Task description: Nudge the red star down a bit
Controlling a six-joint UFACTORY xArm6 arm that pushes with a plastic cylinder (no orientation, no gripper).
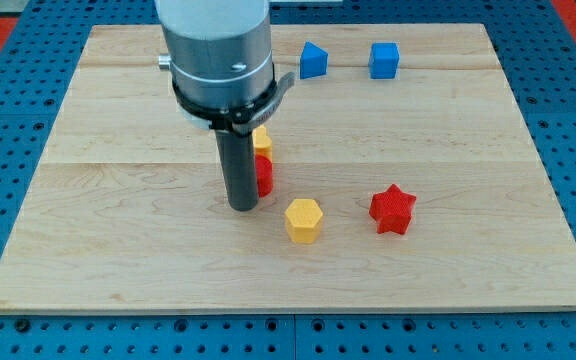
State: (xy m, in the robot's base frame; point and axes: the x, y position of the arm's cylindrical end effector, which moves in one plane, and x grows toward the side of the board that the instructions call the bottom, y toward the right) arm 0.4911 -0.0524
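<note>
Here my tip (243, 206) rests on the wooden board (118, 250) left of centre, a plain rod with no claw to part or close. Just beside it on the right sit a yellow block (262, 141) and a red block (265, 176), shapes partly hidden. Then a yellow hexagon (304, 220). The red star (392, 209), glossy and chunky, lies toward the bottom right. Two blue blocks (313, 60) (384, 60) sit near the top edge.

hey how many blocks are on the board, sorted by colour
Blue: 2, a blue block and a blue cube
Red: 2, the red star and a red block beside my tip
Yellow: 2, a yellow hexagon and a yellow block
Total: 6
</note>
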